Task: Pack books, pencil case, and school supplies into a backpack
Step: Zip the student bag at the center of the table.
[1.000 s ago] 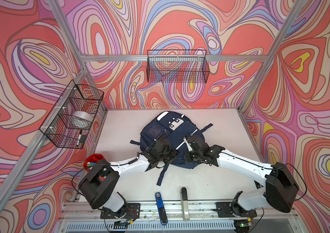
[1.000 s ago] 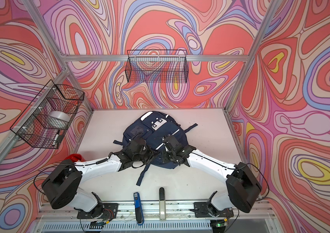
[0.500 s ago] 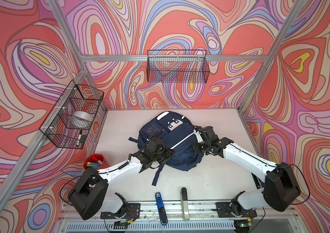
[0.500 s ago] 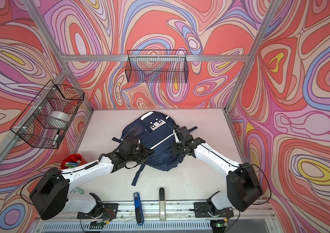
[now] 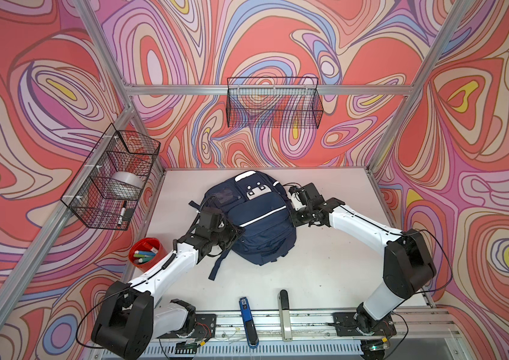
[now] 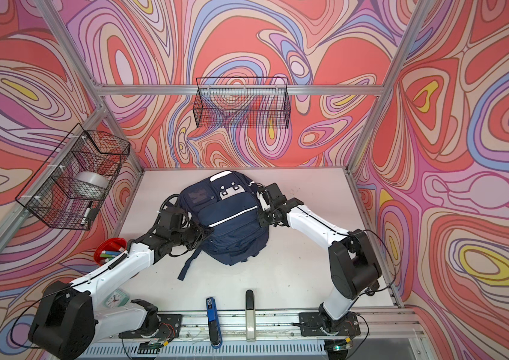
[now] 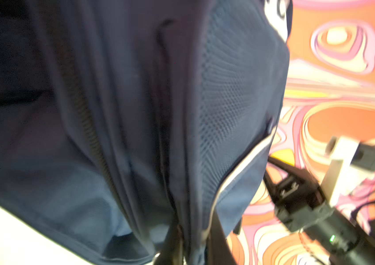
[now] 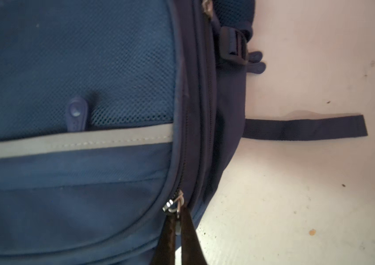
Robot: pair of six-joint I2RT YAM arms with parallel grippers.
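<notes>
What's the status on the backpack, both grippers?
Right gripper shut on zip pull. Left gripper at backpack side, grip unclear. Pack flat on table. Nothing seen blocking.

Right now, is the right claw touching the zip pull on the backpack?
Touching. The right wrist view shows the right claw shut on the metal zip pull of the backpack, with no gap between them.

Legible text: none | backpack (image 5: pixel 261 230) white patch (image 5: pixel 254 192): marks too small to read | blue stapler (image 5: pixel 245 311) label: blurred | clock (image 6: pixel 115 298) dial: numerals unreadable
</notes>
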